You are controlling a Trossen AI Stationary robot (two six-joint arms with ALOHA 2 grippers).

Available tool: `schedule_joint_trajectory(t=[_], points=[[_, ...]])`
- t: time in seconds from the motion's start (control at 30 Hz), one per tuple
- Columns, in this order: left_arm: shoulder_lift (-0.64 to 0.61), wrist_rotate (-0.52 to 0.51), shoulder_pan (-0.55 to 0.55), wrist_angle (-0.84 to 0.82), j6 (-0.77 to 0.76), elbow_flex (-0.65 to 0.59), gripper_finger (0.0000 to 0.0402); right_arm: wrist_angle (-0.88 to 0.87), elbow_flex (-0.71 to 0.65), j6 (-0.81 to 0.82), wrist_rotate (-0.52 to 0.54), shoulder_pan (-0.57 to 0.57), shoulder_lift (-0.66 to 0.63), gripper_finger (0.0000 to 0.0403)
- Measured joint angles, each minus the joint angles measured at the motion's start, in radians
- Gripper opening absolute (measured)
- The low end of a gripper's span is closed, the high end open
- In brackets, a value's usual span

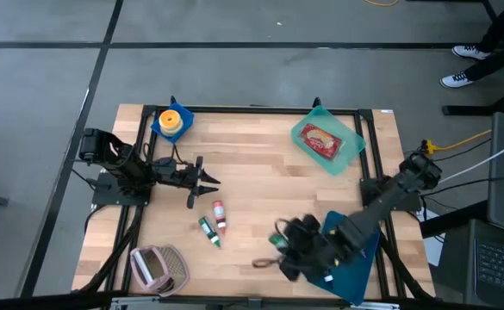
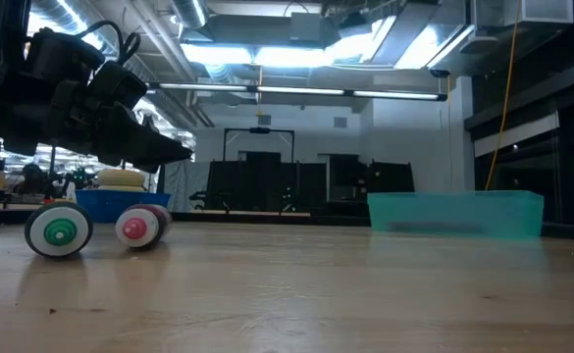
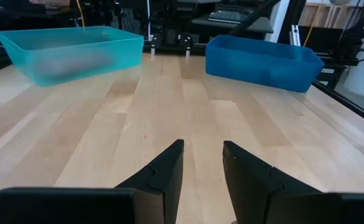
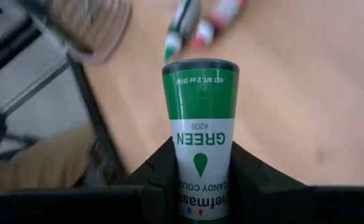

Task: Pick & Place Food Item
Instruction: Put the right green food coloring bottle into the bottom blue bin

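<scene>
Your right gripper (image 4: pixel 200 180) is clamped on the green-labelled candy-colour bottle (image 4: pixel 200 124), lifted over the table's near right; placing remains. Your left gripper (image 3: pixel 203 165), fingers narrowly apart and empty, waits at left.

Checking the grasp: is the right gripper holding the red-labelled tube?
No, the right gripper is shut on a green-labelled tube.
</scene>
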Motion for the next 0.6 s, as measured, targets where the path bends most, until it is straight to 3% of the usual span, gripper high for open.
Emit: schedule_joint_trajectory(t=[0.4, 0.6], points=[[0.000, 0.000, 0.000, 0.000, -0.006, 0.000, 0.0109, -0.281, 0.001, 0.619, 0.004, 0.290, 0.035, 0.0088], [0.000, -0.001, 0.000, 0.000, -0.006, 0.000, 0.0109, -0.378, 0.001, 0.860, -0.010, 0.370, 0.093, 0.0088]])
